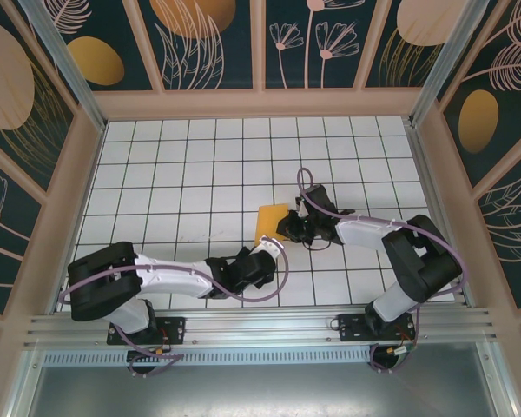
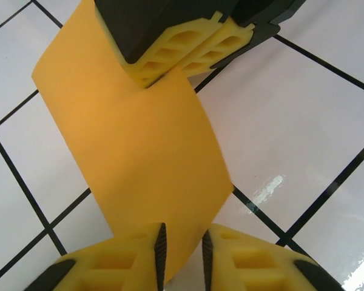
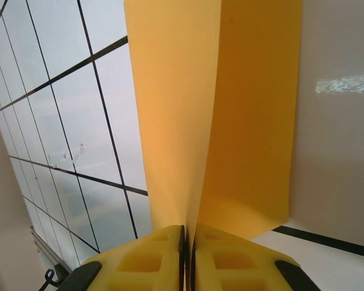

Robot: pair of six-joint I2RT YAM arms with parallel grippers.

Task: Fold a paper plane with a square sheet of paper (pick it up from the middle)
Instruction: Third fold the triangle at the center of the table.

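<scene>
**A:** Well, from above we see the square sheet of paper (image 1: pixel 270 221) held up off the white table (image 1: pixel 182 165), mid-scene, between the left gripper (image 1: pixel 265 246) on its near side and the right gripper (image 1: pixel 290 228) on its right.

**B:** In the left wrist view, our left jaws stand narrow astride the sheet's near edge; we cannot tell whether they bite. If they close askew, we crumple it.

**A:** In the right wrist view, the right jaws are pinched tight on the doubled sheet, which fans out straight from them. Pulling apart, we could tear it.
</scene>
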